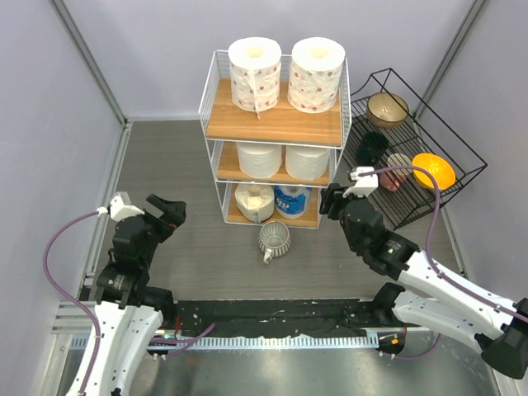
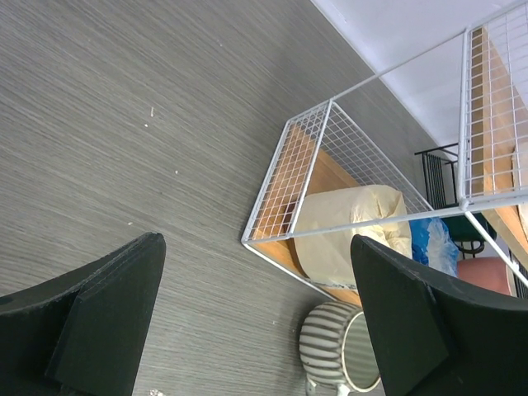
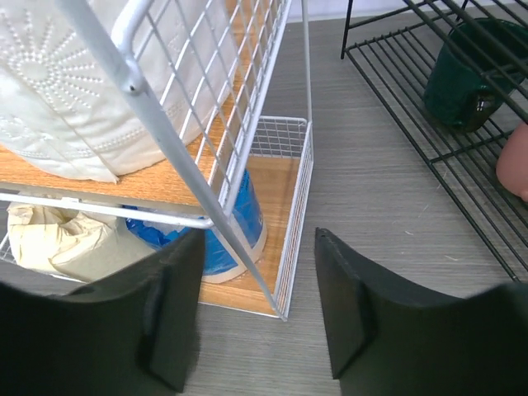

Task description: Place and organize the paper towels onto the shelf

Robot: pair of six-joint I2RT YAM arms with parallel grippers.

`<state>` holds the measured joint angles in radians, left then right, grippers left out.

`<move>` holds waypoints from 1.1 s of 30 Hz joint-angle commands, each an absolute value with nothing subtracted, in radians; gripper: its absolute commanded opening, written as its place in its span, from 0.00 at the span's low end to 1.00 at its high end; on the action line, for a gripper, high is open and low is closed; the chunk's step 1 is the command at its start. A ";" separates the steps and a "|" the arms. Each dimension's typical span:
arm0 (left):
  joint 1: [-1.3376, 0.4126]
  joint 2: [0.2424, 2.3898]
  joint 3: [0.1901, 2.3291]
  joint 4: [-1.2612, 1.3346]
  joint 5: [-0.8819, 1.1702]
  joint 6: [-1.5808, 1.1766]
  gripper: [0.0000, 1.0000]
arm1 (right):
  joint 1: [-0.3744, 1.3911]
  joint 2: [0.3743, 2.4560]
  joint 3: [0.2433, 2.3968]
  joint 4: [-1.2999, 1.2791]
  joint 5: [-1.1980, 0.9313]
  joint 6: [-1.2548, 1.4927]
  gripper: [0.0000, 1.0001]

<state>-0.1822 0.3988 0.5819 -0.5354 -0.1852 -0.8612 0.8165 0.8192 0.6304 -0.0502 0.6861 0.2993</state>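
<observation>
Top view: I see six paper towels (image 1: pixel 254 74) paired on the shelf's (image 1: pixel 280 124) three boards; the blue-wrapped roll's (image 1: pixel 293 200) print is unreadable. Left wrist: left end effector (image 2: pixel 260 289) wide apart, empty, over worktop (image 2: pixel 124 124). Right wrist: right end effector (image 3: pixel 260 305) apart, empty, beside the shelf.

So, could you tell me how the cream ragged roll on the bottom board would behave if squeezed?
The cream roll looks crumpled and loose, so it would probably squash when gripped. Being wrapped paper, it is likely light and not slippery. The shelf wire and the blue-wrapped roll beside it should limit tipping.
</observation>
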 commanded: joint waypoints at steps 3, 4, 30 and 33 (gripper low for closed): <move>-0.183 0.399 0.581 -0.499 -0.155 -0.833 1.00 | 0.815 0.675 0.693 -0.140 0.652 0.359 0.66; -0.183 0.397 0.581 -0.497 -0.155 -0.833 1.00 | 0.815 0.632 0.698 -0.149 0.641 0.360 0.66; -0.184 0.411 0.600 -0.480 -0.072 -0.793 1.00 | 0.741 0.770 1.130 -0.259 0.936 0.279 0.75; -0.183 0.408 0.603 -0.486 -0.071 -0.788 1.00 | 0.704 0.802 1.160 -0.268 1.017 0.221 0.75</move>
